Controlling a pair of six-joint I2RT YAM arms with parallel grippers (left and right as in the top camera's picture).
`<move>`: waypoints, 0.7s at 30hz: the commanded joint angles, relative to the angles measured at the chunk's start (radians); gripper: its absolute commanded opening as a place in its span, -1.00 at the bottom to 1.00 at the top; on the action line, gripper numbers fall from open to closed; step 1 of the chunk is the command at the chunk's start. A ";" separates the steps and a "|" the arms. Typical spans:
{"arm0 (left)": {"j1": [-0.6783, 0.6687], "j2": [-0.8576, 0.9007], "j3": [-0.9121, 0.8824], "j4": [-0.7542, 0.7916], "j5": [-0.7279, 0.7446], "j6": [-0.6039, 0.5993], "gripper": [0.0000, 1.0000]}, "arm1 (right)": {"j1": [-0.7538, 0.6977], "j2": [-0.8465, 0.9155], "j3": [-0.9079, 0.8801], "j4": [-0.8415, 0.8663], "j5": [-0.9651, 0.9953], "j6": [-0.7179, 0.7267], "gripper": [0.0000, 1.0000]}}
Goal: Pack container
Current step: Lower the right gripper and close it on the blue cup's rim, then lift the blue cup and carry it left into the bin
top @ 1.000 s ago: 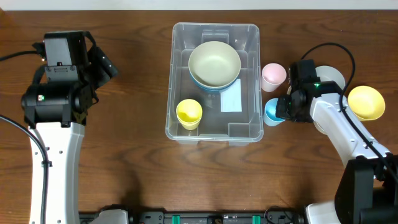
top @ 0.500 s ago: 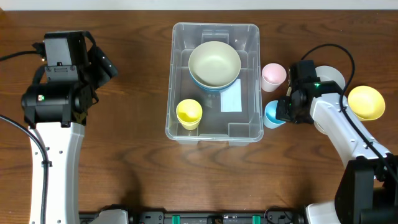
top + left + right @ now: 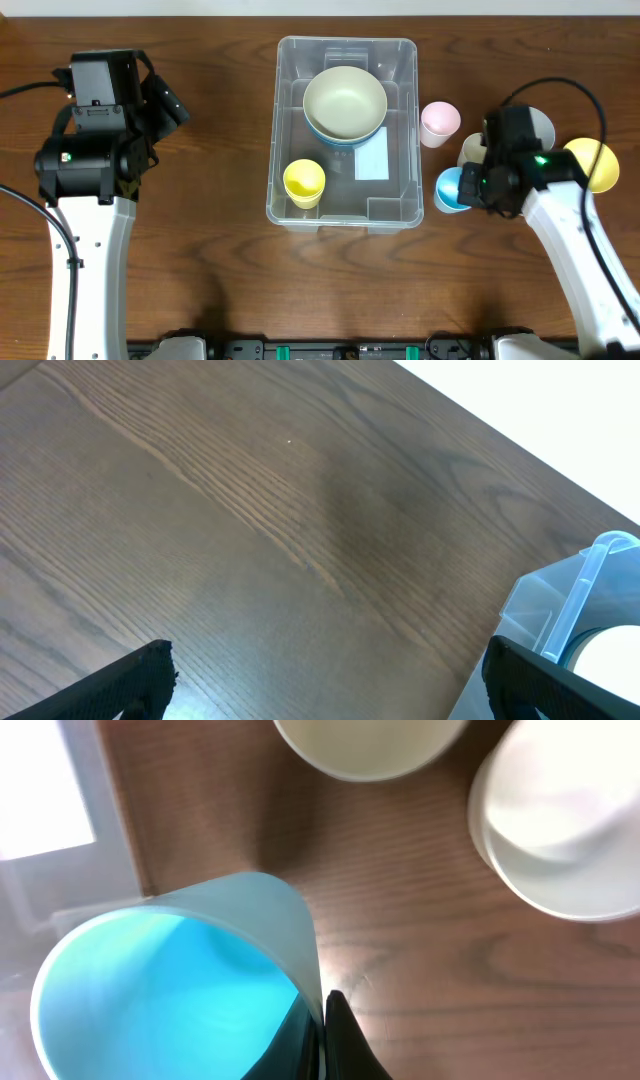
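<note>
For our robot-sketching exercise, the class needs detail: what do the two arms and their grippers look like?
The left arm and right arm have white link shells, black joint housings and black fingers. Each shows a small green light and a trailing black cable.

Large clear rectangular container [image 3: 276, 130], open-topped, upright, centred on the table [image 3: 220, 250], white label [image 3: 372, 158] on base.

Pink cup [image 3: 440, 122], blue cup [image 3: 450, 190], yellow bowl [image 3: 597, 165] on wooden table [image 3: 200, 250].
</note>
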 commanded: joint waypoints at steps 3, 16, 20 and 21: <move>0.003 0.005 0.012 -0.002 -0.016 -0.002 0.96 | -0.005 -0.132 -0.004 -0.055 0.011 -0.015 -0.98; 0.003 0.005 0.012 -0.002 -0.016 -0.002 0.96 | -0.004 -0.322 0.017 -0.098 -0.029 -0.014 -0.98; 0.003 0.005 0.012 -0.002 -0.016 -0.002 0.96 | -0.001 -0.327 0.080 -0.102 -0.081 -0.016 -0.97; 0.003 0.005 0.012 -0.002 -0.016 -0.002 0.96 | 0.004 -0.327 0.098 -0.101 -0.088 -0.021 -0.97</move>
